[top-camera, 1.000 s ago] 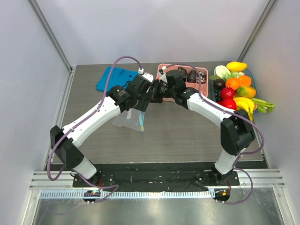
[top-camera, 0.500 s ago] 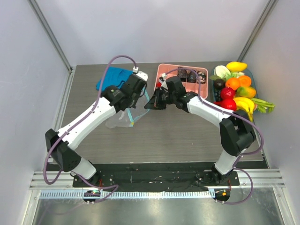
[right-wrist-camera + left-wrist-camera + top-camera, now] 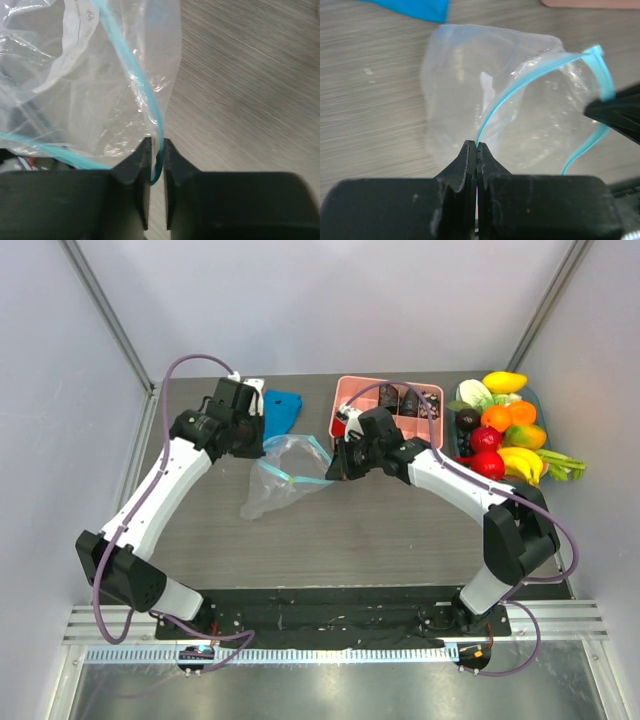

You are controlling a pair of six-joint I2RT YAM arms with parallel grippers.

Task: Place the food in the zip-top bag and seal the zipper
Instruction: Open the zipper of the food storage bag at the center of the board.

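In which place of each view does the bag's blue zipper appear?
Top: zipper, just above centre.
Left wrist: it arcs from bottom centre to upper right.
Right wrist: it runs from top left to bottom centre.
Shared landmark: the grey table.

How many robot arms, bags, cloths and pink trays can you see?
arms: 2
bag: 1
cloth: 1
pink tray: 1
total: 5
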